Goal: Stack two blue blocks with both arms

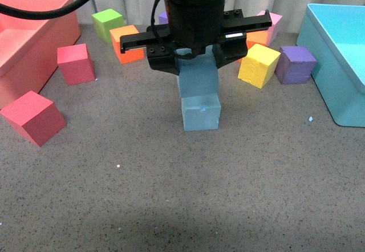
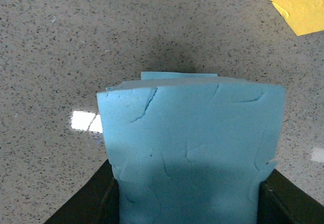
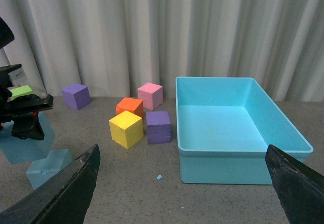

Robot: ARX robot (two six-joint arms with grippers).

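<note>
My left gripper (image 1: 197, 58) is shut on a light blue block (image 1: 198, 76) and holds it right on top of a second blue block (image 1: 201, 112), which stands on the grey floor and has a small notch on its front face. In the left wrist view the held block (image 2: 192, 148) fills the space between the fingers, and a thin edge of the lower block (image 2: 178, 75) shows beyond it. The right wrist view shows both blocks at its left edge, the held one (image 3: 28, 143) above the lower one (image 3: 48, 168). My right gripper (image 3: 182, 183) is open and empty, off to the right, out of the front view.
A turquoise bin (image 1: 336, 58) stands at the right, a pink bin (image 1: 28, 35) at the left. Red cubes (image 1: 33, 117), (image 1: 76, 64), a green cube (image 1: 108, 24), an orange cube (image 1: 126, 44), a yellow cube (image 1: 259, 65) and a purple cube (image 1: 295, 64) lie around the stack.
</note>
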